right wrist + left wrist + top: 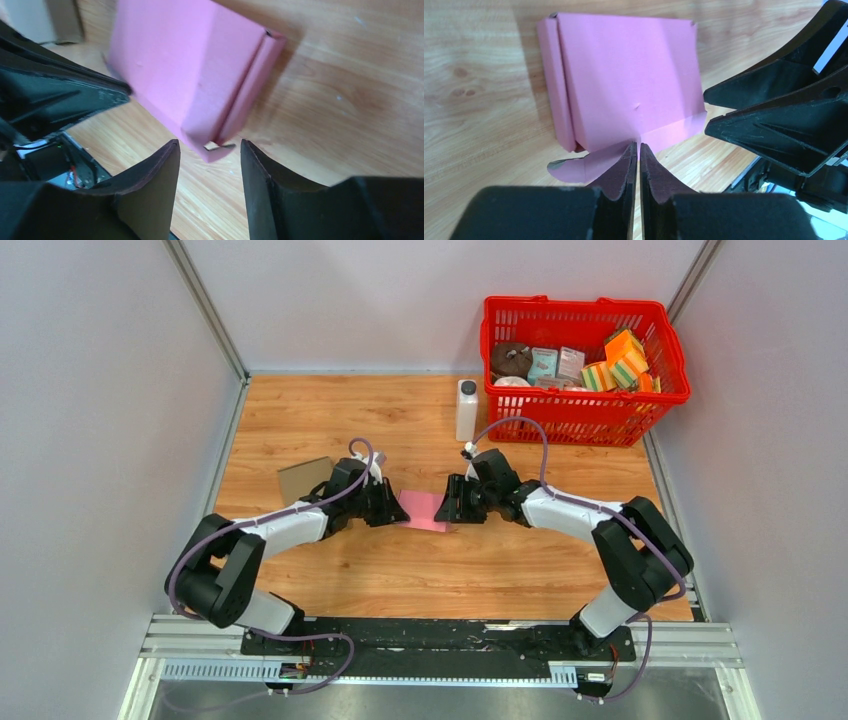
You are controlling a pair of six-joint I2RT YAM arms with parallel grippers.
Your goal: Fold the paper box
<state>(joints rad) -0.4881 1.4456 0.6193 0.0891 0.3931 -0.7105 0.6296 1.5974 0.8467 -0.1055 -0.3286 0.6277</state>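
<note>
Box position: the flat pink paper box (425, 510) lies mid-desk (480, 570) between the two arms, with a loose flap (579, 167) sticking out on the left arm's side. Left jaws are nearly together, tips at that edge; I cannot tell whether paper sits between them. Right jaws are apart, straddling the opposite corner.

Judgement: pin one side firmly and raise a wall along its crease with the other, slowly, to avoid tearing.

Red plastic basket (580, 420), far right, holds striped sponges (620, 360), small cartons (556, 362) and a dark round roll (512, 358).
</note>
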